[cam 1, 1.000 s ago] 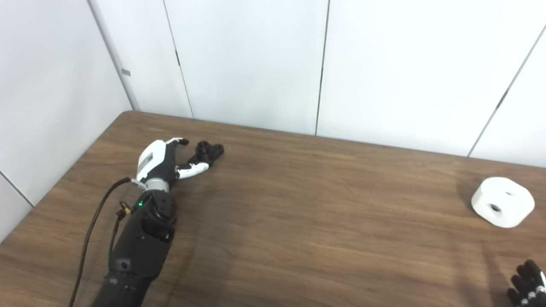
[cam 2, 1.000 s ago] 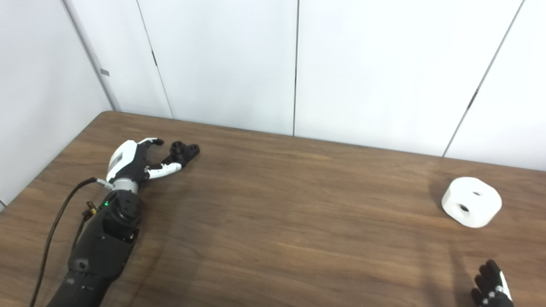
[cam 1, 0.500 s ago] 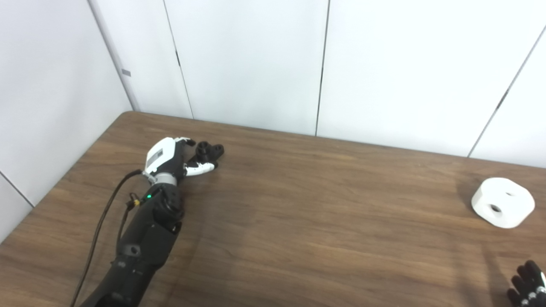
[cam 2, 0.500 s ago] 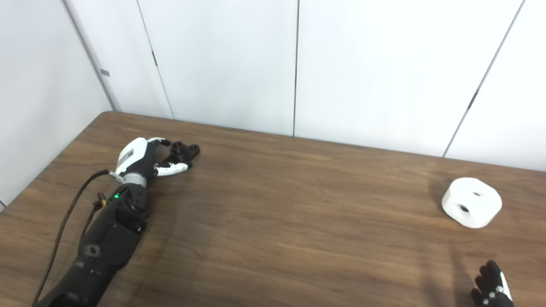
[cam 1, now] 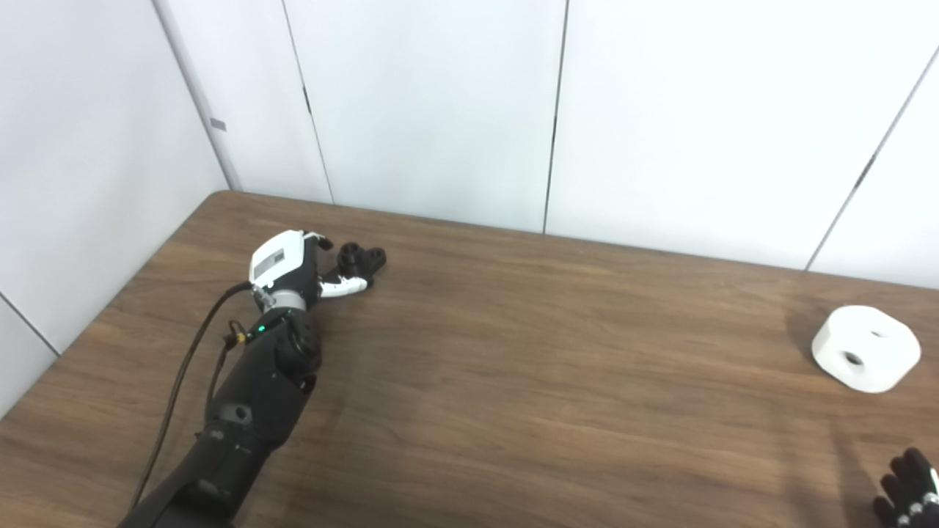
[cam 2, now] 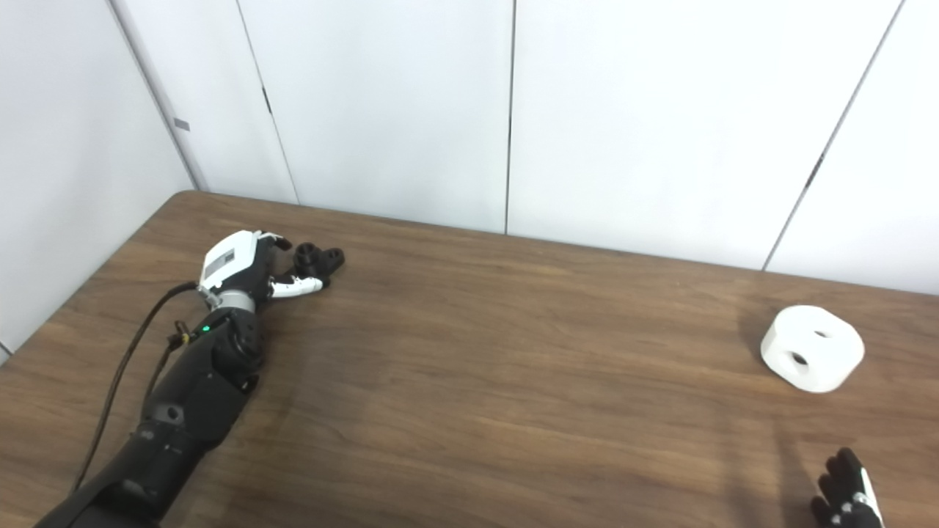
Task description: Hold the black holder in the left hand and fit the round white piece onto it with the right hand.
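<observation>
Left hand [cam 1: 293, 260] beside rightward-lying black holder [cam 1: 359, 260].

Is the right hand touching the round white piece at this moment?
No: the right hand sits at the frame's bottom edge, with bare table between it and the round white piece.

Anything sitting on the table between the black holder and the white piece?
Nothing: only bare wooden table lies between the black holder and the round white piece, as both eye views show.

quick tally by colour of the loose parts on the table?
Black: 1, the black holder, at the left hand
White: 1, the round white piece, beyond the right hand
Total: 2
</observation>
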